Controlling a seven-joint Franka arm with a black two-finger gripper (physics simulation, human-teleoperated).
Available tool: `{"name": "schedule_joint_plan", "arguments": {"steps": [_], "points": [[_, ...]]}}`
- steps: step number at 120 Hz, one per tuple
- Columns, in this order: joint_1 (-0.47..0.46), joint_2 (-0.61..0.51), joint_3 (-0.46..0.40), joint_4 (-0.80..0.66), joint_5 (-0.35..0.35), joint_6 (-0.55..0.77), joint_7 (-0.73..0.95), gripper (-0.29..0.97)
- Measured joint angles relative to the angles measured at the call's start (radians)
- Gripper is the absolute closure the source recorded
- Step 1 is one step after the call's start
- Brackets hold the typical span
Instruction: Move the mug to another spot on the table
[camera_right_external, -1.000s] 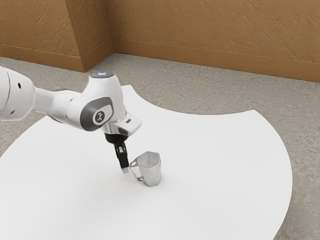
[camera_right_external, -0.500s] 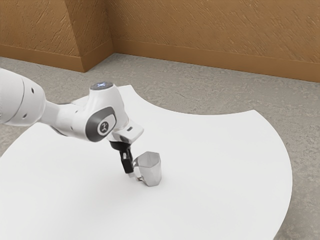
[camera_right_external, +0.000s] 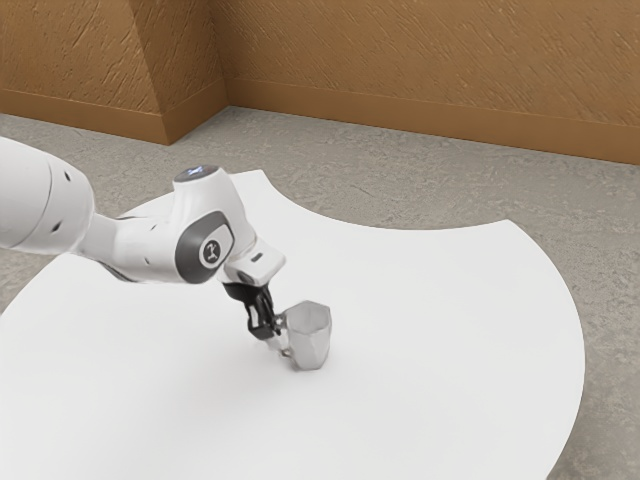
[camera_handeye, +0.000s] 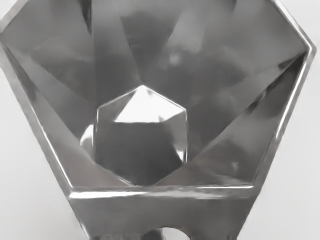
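mug (camera_right_external: 308, 335) is sitting on the table (camera_right_external: 450, 350) with the gripper (camera_right_external: 268, 328) hovering at its handle side, can't tell if it's clamping, so the whole move is pending.

arm (camera_right_external: 120, 240) low, reaching toward exterior view's right | gripper (camera_right_external: 266, 326) tilted steeply downward

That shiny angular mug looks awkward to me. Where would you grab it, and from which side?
By the handle, I'd judge, coming down from above on the exterior view's left, where the gripper is. The mug stands upright on the table with its handle jutting toward the arm; its faceted walls are wide and slope inward to the base, a poor pinch.
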Motion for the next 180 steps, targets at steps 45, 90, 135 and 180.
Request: {"name": "schedule_joint_plan", "arguments": {"steps": [45, 90, 135, 180], "points": [[0.017, -0.026, 0.002, -0.013, -0.509, 0.012, 0.402, 0.72], [0.132, -0.152, 0.009, -0.162, -0.646, 0.012, 0.774, 0.74], [0.255, -0.121, 0.041, -0.128, -0.658, 0.011, 1.036, 0.74], [0.291, -0.074, 0.062, -0.123, -0.653, 0.002, 1.177, 0.67]]}}
